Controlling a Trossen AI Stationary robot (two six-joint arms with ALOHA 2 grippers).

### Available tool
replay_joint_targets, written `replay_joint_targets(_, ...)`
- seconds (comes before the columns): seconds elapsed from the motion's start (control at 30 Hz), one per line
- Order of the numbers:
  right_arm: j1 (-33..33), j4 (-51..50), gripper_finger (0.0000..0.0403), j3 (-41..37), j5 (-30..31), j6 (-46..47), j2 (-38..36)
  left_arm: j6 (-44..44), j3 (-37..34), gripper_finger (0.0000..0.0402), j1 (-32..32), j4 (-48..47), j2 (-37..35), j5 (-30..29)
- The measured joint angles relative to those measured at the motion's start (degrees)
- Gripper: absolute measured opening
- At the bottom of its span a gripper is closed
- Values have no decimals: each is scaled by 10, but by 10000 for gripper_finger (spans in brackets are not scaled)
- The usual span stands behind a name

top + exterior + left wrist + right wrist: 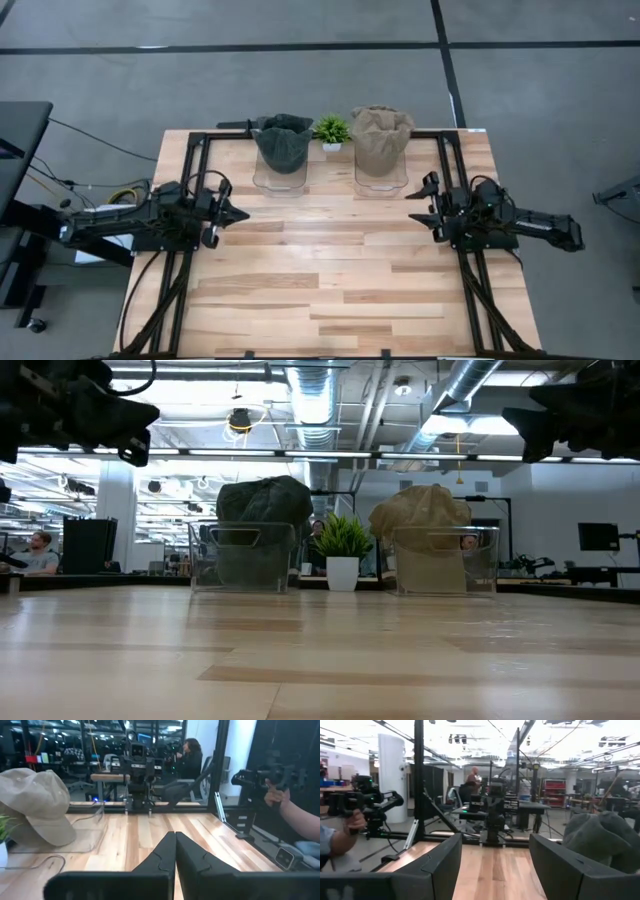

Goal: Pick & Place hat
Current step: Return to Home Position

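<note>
Two hats sit in clear bins at the table's far side: a dark grey-green hat (283,140) (263,505) (605,840) and a tan hat (381,138) (432,510) (35,805). Each hat leaves the front part of its bin uncovered. My left gripper (243,213) (175,851) hovers shut above the table's left part, nearer than the dark hat and pointing right. My right gripper (412,207) (495,862) hovers open above the right part, nearer than the tan hat and pointing left. Neither gripper touches a hat.
A small potted plant (331,130) (343,540) stands between the two bins. Black frame rails (190,180) run along the table's left, right and far sides. Bare wood (330,260) lies between the grippers and toward the near edge. A person's hand (280,800) shows beyond the table.
</note>
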Motion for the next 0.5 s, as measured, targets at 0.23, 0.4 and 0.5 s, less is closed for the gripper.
replay_joint_targets(0.23,36,-7,223,0,11,-4,0,-17,-36,6,16,-4,-57,-12)
replay_joint_targets(0.4,68,-22,224,0,42,0,1,-45,-37,6,22,-27,-79,-21)
replay_joint_targets(0.5,89,-36,223,-1,124,17,3,-54,-37,6,22,-28,-80,-21)
